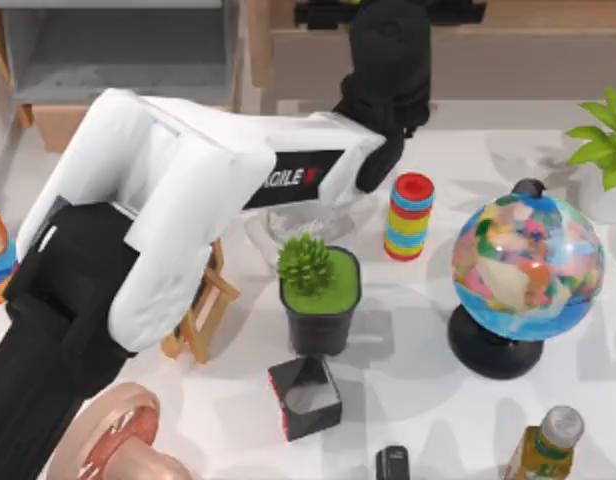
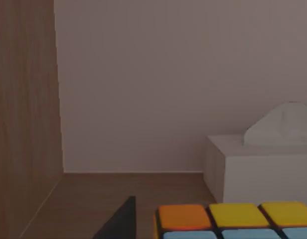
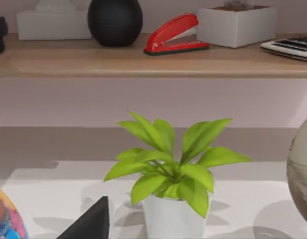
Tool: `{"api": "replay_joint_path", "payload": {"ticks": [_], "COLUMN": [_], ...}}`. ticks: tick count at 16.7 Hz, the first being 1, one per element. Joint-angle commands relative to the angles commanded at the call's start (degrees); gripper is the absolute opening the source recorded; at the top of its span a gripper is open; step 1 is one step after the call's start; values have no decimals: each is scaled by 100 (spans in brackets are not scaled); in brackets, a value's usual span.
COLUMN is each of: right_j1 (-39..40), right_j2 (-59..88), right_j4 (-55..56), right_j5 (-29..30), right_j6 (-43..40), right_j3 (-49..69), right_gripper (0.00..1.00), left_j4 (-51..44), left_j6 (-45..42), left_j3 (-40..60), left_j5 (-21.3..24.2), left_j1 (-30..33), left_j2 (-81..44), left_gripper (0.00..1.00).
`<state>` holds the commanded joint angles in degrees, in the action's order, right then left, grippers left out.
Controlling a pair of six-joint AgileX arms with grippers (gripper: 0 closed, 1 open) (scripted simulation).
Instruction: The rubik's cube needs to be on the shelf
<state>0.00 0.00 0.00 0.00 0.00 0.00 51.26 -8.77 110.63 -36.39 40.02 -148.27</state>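
Top view, left to right. A grey-lined wooden box compartment point(image 1: 118, 50) sits at the back left. A pink ring-shaped object point(image 1: 113, 440) is at the front left edge, and a small wooden frame point(image 1: 203, 310) stands just beside the left arm's white link. The left arm runs diagonally from front left up to the back centre; the left gripper point(image 1: 390, 40) reaches over the shelf point(image 1: 548, 60) at the back, wrist hiding the fingers from above.

Left wrist view: the rubik's cube point(image 2: 233, 221) is right under the camera, orange and yellow tiles on top, blue row below, sitting over the shelf board next to a white tissue box point(image 2: 258, 167). One dark fingertip point(image 2: 121, 224) is beside the cube. Can't tell whether the claw is clamped on the cube or how wide it stands.

Centre table: a spiky green plant in a black pot point(image 1: 320, 295), a black box with a red side point(image 1: 306, 398) in front of it, and a rainbow-striped cylinder point(image 1: 410, 216) behind and to the right.

Right side: a globe point(image 1: 528, 270) on a black base, a bottle point(image 1: 548, 445) at the front edge, and a leafy plant in a white pot point(image 3: 171, 174) at the back right.

Right wrist view: the right gripper is parked low near that plant, one dark fingertip point(image 3: 91, 224) in frame; its opening can't be told. On the shelf board are a dark round vase point(image 3: 115, 21), a red stapler point(image 3: 176, 34) and a white planter point(image 3: 237, 24).
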Motion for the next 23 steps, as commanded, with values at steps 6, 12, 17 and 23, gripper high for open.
{"api": "replay_joint_path", "payload": {"ticks": [6,12,17,23], "right_j1": [0,0,0,0], "right_j2": [0,0,0,0], "right_j4": [0,0,0,0], "right_j5": [0,0,0,0], "right_j6": [0,0,0,0], "right_j3": [0,0,0,0], "right_gripper": [100,100,100,100], "left_j4": [0,78,546,1443], "left_j6": [0,-138,-864,-2299], "left_j3": [0,-212,-1096,-2709], "left_j5": [0,146,855,2291], "left_j1": [0,50,89,-446], "left_j2": [0,219,1104,2634], "left_gripper": [100,100,100,100]}}
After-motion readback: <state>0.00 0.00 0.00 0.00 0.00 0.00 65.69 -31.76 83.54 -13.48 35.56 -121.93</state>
